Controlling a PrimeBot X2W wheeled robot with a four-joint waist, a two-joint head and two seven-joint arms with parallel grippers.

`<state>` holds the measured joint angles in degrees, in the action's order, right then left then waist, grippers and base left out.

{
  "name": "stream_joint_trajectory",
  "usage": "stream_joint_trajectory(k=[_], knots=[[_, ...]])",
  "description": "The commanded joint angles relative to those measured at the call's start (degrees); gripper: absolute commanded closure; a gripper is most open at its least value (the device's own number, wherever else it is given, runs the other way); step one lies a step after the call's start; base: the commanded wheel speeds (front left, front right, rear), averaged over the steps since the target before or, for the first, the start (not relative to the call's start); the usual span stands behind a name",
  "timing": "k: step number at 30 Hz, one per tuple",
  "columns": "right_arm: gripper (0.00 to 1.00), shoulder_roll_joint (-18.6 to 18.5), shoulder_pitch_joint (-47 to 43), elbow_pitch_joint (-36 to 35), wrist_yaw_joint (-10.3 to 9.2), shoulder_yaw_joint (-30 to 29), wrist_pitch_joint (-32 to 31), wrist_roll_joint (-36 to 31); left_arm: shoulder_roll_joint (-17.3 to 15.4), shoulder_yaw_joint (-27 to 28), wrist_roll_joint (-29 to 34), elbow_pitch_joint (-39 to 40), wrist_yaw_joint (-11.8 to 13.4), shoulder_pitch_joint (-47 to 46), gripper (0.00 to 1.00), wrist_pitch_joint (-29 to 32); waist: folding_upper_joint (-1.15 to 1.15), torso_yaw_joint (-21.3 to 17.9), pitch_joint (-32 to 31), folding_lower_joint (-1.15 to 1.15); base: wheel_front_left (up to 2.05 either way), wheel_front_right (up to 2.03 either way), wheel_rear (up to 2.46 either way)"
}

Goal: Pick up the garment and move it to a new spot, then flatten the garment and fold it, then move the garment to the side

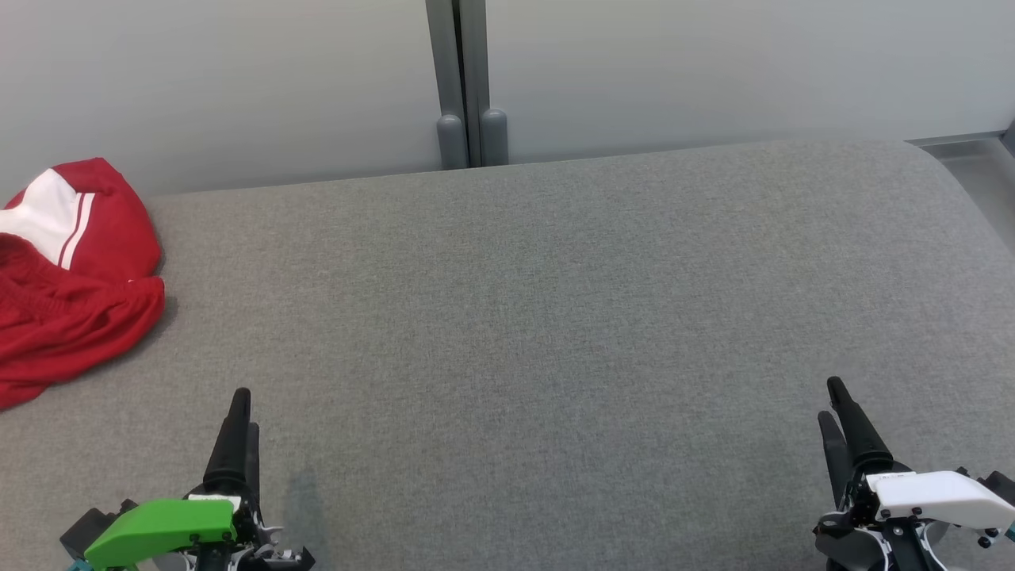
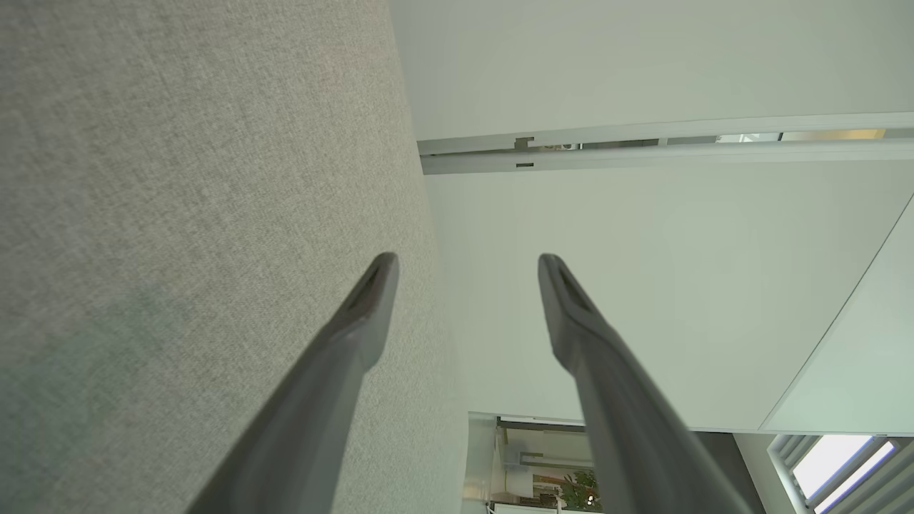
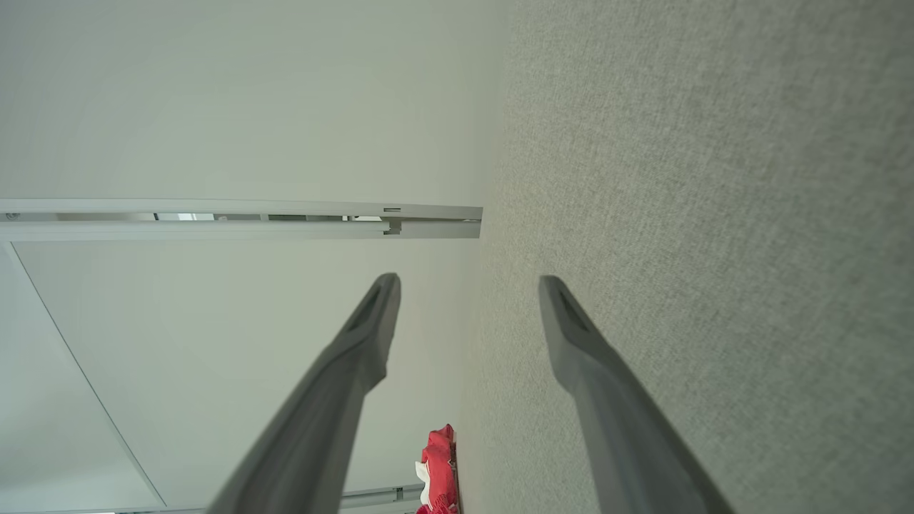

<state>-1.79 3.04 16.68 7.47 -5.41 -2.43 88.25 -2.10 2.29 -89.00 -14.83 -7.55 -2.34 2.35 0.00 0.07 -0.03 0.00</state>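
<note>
1. My left claw [image 1: 246, 411] sits at the lower left of the head view, low over the grey fabric counter [image 1: 507, 317]. A green wrist cover [image 1: 158, 531] lies just behind it.
2. In the left wrist view, its two dark fingers [image 2: 360, 321] stand well apart with nothing between them, so this claw is open and empty.
3. My right claw [image 1: 829, 399] sits at the lower right, beside a white wrist cover [image 1: 936, 492]. The right wrist view shows its fingers [image 3: 578, 350] spread just as wide and holding nothing.
4. The garment [image 1: 75, 270] (red, with a white panel and thin red stripes) lies crumpled at the far left of the counter, near the back edge. The edge of the head view cuts part of it off.
5. It is well apart from both claws, and nearer my left one.
6. In the right wrist view, the garment is a small red-and-white heap far beyond the fingertips, where the counter meets the pale wall [image 1: 238, 79].
7. A grey post [image 1: 468, 79] runs up the wall behind the middle of the counter.
</note>
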Motion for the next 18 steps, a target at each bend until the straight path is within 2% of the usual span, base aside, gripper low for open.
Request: stream_joint_trajectory(k=[1, 10, 18], knots=[[0.0, -0.48, 0.5, -1.19, 0.01, -0.34, 0.64, -1.47, -0.27, -0.36, 1.43, 1.56, 0.02, -0.38, 0.0, -0.6, 0.0, 0.02, -0.01, 0.0, 0.0, 0.0, 0.0], [0.0, -0.59, 0.15, -3.99, 0.01, -1.34, 2.81, -12.76, -0.36, -1.14, 9.7, 3.78, 0.03, -0.57, 0.0, -2.76, 0.0, 0.1, -0.1, 0.0, 0.0, 0.0, 0.0], [0.0, -0.68, -0.67, -7.3, 0.01, -1.49, 4.63, -24.16, -0.43, -2.18, 20.44, 6.17, 1.17, -0.58, 0.0, -4.57, 0.0, 0.2, -0.12, 0.0, 0.0, 0.0, 0.0]])
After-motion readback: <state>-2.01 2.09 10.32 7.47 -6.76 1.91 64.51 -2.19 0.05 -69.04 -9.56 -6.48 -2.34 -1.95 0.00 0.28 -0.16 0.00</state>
